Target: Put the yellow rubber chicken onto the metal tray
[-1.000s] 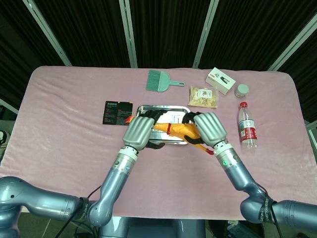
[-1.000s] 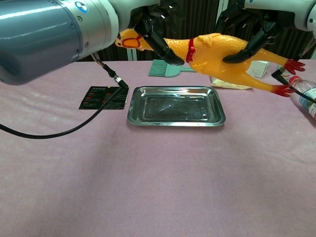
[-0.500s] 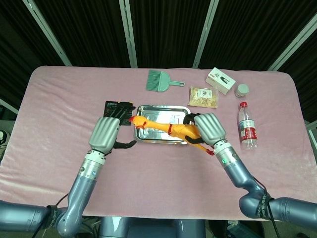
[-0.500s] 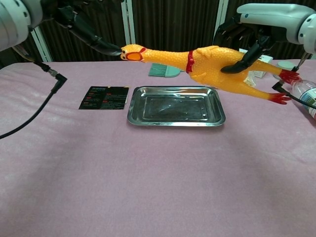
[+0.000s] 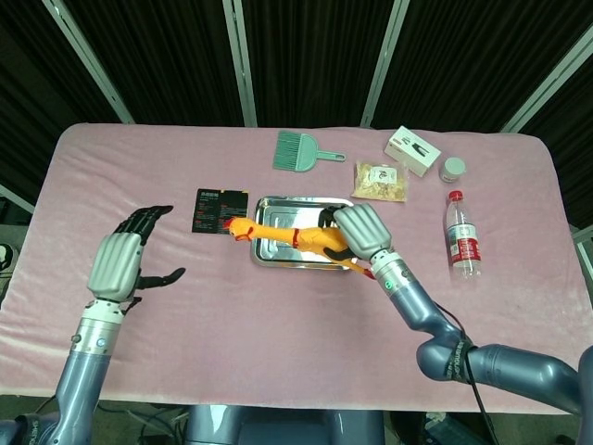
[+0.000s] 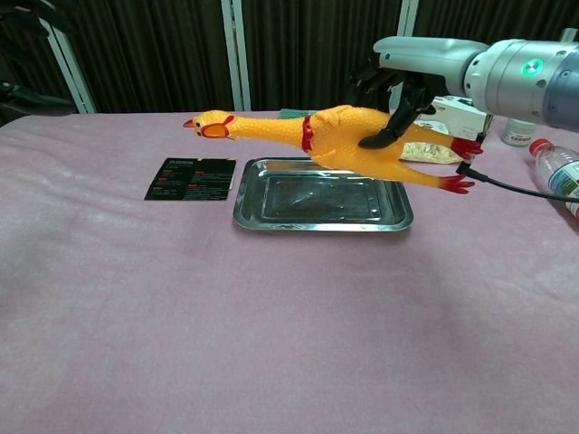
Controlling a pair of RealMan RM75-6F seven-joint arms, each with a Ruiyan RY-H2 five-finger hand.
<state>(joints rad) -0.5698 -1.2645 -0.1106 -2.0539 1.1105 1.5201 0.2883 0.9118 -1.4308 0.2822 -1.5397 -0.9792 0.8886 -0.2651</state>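
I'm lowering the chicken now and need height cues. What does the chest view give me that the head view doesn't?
Only the chest view shows the gap: the yellow rubber chicken hangs clear above the metal tray, level, head past the tray's left edge. Only the head view fully shows the left robot hand, fingers spread, holding nothing, away from the tray, plus the green brush. Both show the right robot hand holding the chicken's body, the black card and the water bottle.

Robot laboratory test cell: a table (image 5: 111, 167) covered in pink cloth, enclosed behind by black curtains (image 5: 306, 56) hung on a bare aluminium frame (image 5: 236, 60).
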